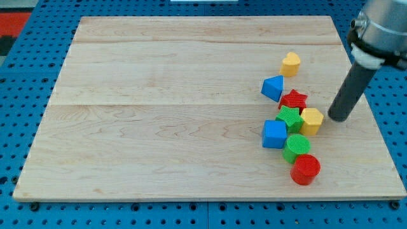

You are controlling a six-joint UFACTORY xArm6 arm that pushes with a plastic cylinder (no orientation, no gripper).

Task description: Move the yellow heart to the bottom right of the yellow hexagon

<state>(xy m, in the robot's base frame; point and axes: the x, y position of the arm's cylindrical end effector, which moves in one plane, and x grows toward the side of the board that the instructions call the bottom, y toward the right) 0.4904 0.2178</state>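
The yellow heart (291, 63) lies alone at the view's upper right of the wooden board (159, 108). The yellow hexagon (311, 121) sits lower, in a tight cluster of blocks, touching a green star (290, 118). My tip (337, 118) is on the board just right of the yellow hexagon, a small gap from it, and well below and right of the yellow heart. The dark rod slants up to the view's top right.
In the cluster are a blue triangular block (273, 88), a red star (294, 100), a blue cube (275, 134), a green cylinder (296, 147) and a red cylinder (306, 169). The board's right edge runs close by.
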